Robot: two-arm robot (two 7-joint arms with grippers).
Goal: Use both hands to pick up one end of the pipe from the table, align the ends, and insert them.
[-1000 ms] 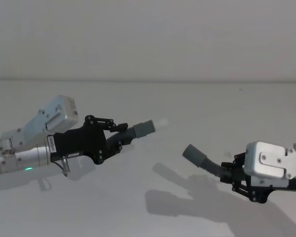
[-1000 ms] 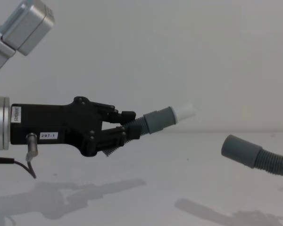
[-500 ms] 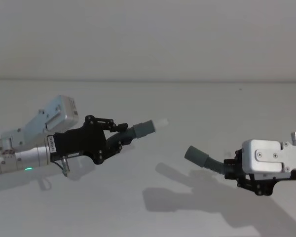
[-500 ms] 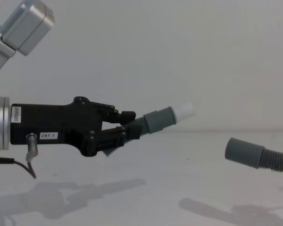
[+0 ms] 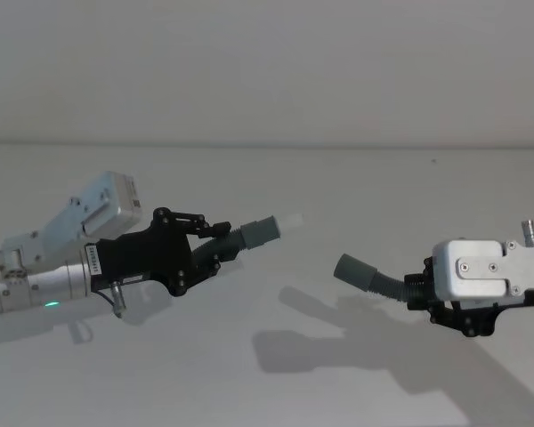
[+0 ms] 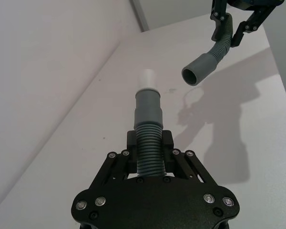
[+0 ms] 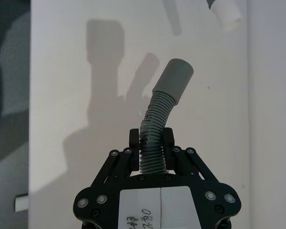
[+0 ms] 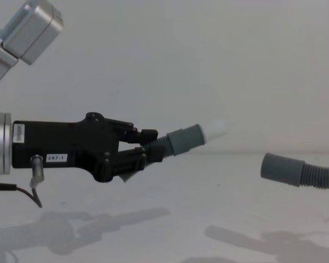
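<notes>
From the head we see the left black pincer point(image 5: 215, 252) clamped on the short grey ribbed hose point(image 5: 249, 235), above the plain white matte table point(image 5: 338, 178). The right black pincer point(image 5: 427, 294) clamps the longer grey ribbed hose point(image 5: 367, 277), cuffs apart. From the chest, a bare pale wall point(image 8: 208, 55) stands behind.

Both hose pcs showing grey w/ ribbed pattern: short pc point(image 5: 240, 237) wearing smooth grey cuff w/ white tip point(image 8: 216, 129); longer pc point(image 5: 374, 279) showing plain grey cuff. Grippers, left point(image 5: 209, 251) & right point(image 7: 152, 143), appearing black on silver-grey arms. Table point(image 5: 338, 187) reading matte white.
</notes>
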